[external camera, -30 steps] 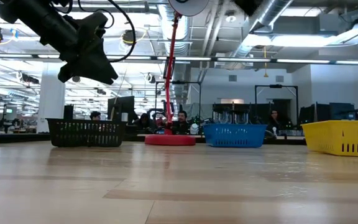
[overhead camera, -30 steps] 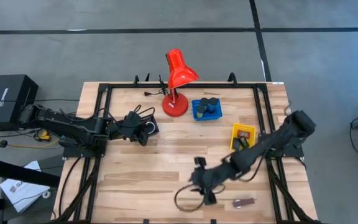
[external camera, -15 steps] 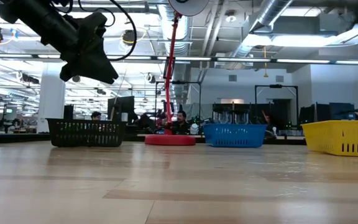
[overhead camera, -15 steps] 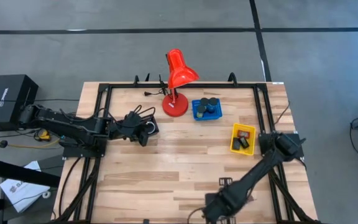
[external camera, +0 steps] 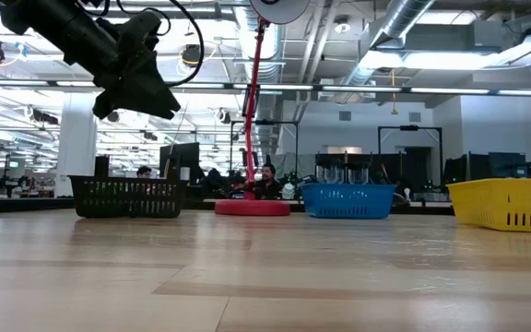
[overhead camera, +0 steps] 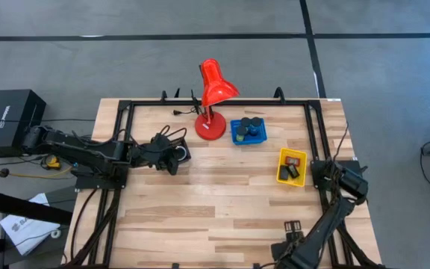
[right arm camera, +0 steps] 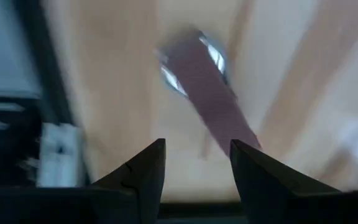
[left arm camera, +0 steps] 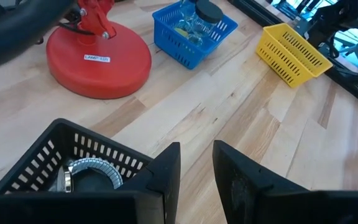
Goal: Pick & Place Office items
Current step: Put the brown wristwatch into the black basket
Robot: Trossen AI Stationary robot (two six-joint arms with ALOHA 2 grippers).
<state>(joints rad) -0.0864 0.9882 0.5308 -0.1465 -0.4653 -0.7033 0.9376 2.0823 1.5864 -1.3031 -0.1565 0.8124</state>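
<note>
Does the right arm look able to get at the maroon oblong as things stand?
Probably yes. In the right wrist view the maroon oblong lies on bare wood just ahead of the open right gripper, with nothing between them. The picture is blurred, so the alignment is uncertain.

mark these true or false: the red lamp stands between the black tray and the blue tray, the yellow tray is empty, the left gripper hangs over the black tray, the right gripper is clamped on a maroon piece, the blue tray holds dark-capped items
1. The red lamp stands between the black tray and the blue tray. True.
2. The yellow tray is empty. False: dark pieces lie in it.
3. The left gripper hangs over the black tray. True: it is raised above the tray's near edge.
4. The right gripper is clamped on a maroon piece. False: its fingers are apart, and the maroon oblong lies on the table beyond them.
5. The blue tray holds dark-capped items. True.
</note>
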